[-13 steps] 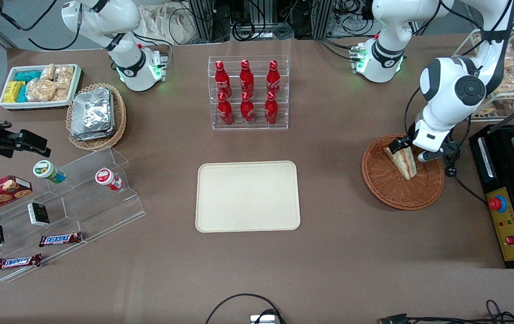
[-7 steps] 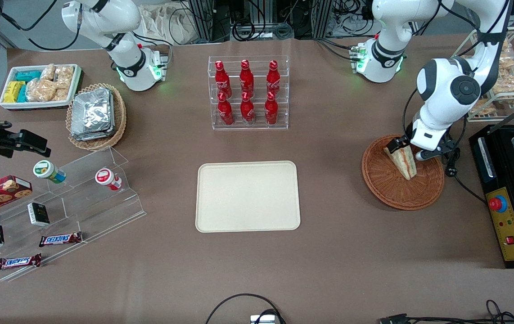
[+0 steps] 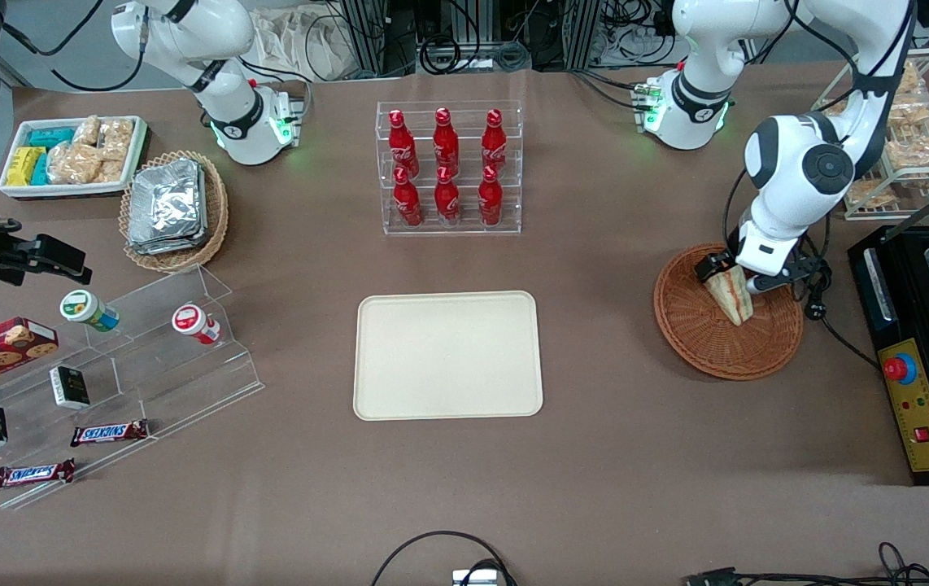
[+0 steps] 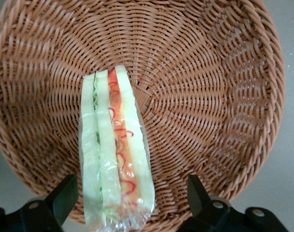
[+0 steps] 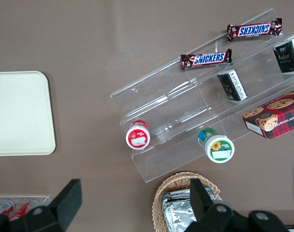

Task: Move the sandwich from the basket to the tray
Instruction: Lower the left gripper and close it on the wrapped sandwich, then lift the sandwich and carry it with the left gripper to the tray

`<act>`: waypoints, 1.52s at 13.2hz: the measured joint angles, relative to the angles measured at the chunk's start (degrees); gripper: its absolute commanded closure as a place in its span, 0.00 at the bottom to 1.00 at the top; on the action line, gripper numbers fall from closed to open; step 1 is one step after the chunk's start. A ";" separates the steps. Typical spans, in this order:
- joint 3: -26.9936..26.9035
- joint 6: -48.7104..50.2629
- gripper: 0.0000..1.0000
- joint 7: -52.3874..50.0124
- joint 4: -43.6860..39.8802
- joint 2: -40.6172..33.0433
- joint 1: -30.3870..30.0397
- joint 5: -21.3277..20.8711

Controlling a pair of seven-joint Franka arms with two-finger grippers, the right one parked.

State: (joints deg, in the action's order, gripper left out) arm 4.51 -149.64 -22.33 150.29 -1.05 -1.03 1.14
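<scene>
You see the gripper (image 3: 730, 275) low over the reddish-brown basket (image 3: 696, 338) toward the working arm's end of the table, its fingers (image 4: 64, 195) spread wide on either side of the wrapped sandwich (image 4: 115, 154), which lies in the basket, well apart from the bare cream tray (image 3: 447, 355).

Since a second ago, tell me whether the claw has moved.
Yes. The claw moved down slightly, still straddling the sandwich in the basket.
</scene>
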 measured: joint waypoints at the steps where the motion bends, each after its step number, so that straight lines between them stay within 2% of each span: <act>1: -0.03 -1.29 0.03 0.00 0.21 0.81 -0.01 0.00; 2: -0.06 -2.51 0.12 0.00 0.38 1.69 -0.01 0.00; 4: -0.13 -4.07 0.57 -0.01 0.54 3.21 -0.03 0.00; 5: -0.20 -4.21 0.72 -0.01 0.54 3.49 -0.06 0.00; 6: -0.28 -4.22 0.81 -0.01 0.54 3.49 -0.09 0.00; 8: -0.35 -4.22 0.87 -0.01 0.56 3.50 -0.11 0.00; 14: -0.33 -3.28 0.87 0.02 0.24 2.70 -0.09 0.00; 20: 2.41 13.04 0.87 0.60 -6.81 -6.36 0.32 -1.22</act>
State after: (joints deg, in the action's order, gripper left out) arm 6.92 -136.60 -21.73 143.48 -7.41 -0.71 -0.08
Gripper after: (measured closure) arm 0.793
